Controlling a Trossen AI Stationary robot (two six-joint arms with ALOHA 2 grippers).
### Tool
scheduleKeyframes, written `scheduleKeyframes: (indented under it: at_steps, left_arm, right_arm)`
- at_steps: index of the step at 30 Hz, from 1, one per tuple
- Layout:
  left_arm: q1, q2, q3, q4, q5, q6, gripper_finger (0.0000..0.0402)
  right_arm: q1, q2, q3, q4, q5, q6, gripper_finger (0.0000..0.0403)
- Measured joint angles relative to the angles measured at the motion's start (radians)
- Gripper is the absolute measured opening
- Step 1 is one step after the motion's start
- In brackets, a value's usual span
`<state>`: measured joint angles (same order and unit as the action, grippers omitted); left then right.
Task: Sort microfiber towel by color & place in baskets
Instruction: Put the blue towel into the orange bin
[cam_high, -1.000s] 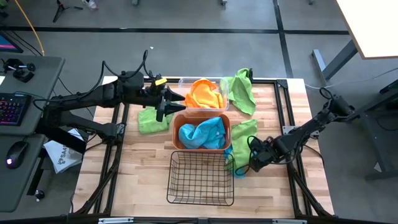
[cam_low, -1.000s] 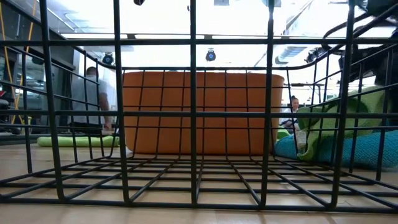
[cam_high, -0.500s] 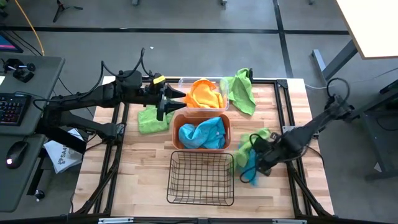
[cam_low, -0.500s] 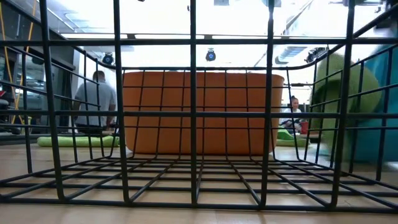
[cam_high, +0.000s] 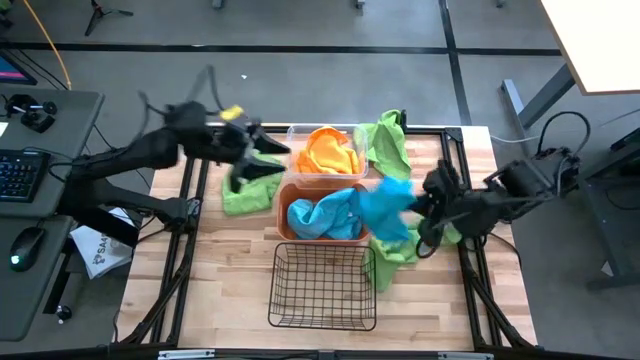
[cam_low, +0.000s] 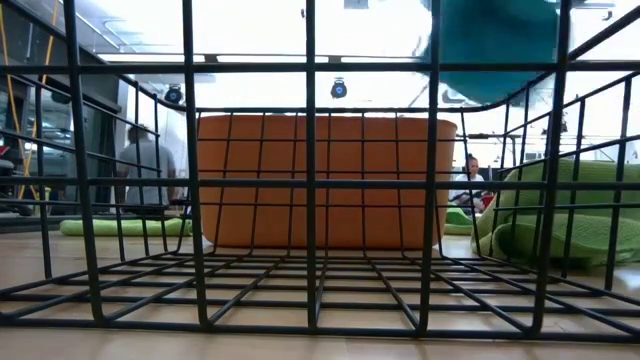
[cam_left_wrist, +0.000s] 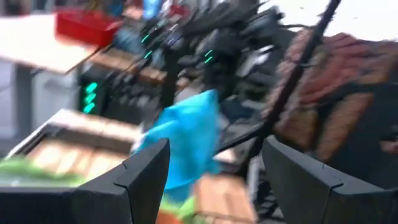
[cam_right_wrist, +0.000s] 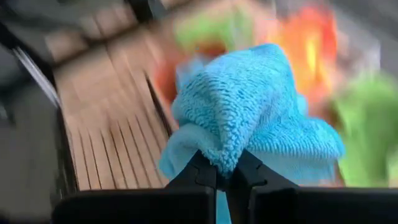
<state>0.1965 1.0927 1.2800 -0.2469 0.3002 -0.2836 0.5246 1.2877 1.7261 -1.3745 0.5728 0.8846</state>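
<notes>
1. High view. The right gripper (cam_high: 428, 212) carries a blue towel (cam_high: 390, 208) at the 3 o'clock edge of the orange bin (cam_high: 284, 205), which already holds blue cloth. The clear bin (cam_high: 296, 131) at 12 o'clock holds an orange towel (cam_high: 328, 150); the wire basket (cam_high: 322, 287) at 6 o'clock is bare. Green towels (cam_high: 385, 148) lie on the worktop (cam_high: 225, 270). The left gripper (cam_high: 250, 160) hovers over one.
2. Low view. The blue towel (cam_low: 490, 40) hangs high, at 1 o'clock.
3. Left wrist view. The left fingers (cam_left_wrist: 146, 171) stand wide apart, holding nothing.
4. Right wrist view. The right fingers (cam_right_wrist: 202, 175) pinch a fold of the plush, looped cloth (cam_right_wrist: 255, 106).
5. Judgement: transport step; next, move over the orange bin and release.
</notes>
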Motion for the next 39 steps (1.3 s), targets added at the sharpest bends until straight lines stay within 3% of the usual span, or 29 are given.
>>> scheduleKeyframes:
  at_steps: [7,12,18,21,29,39]
  left_arm:
    - [0.035,-0.12,0.065,0.017,0.036,0.06,0.0245]
    - [0.049,-0.213,0.073,0.021,0.013,0.079,0.0245]
    - [0.052,-0.268,0.073,-0.022,0.011,0.076,0.0245]
    - [0.052,-0.274,0.073,-0.061,0.01,0.062,0.0245]
    - [0.052,-0.269,0.073,-0.133,0.01,0.051,0.0245]
    - [0.052,-0.231,0.072,-0.133,0.01,0.051,0.0245]
  right_arm:
    - [-0.144,0.027,-0.076,0.497,0.126,-0.398,0.0001]
    - [-0.245,0.095,-0.187,0.665,0.117,-0.459,0.0001]
    - [-0.32,0.202,-0.345,0.827,0.102,-0.295,0.0]
    - [-0.331,0.258,-0.39,0.894,0.041,-0.175,0.0]
    - [-0.307,0.377,-0.394,0.89,-0.265,0.019,0.0]
    - [-0.454,0.537,-0.393,0.917,-0.38,0.345,0.0004]
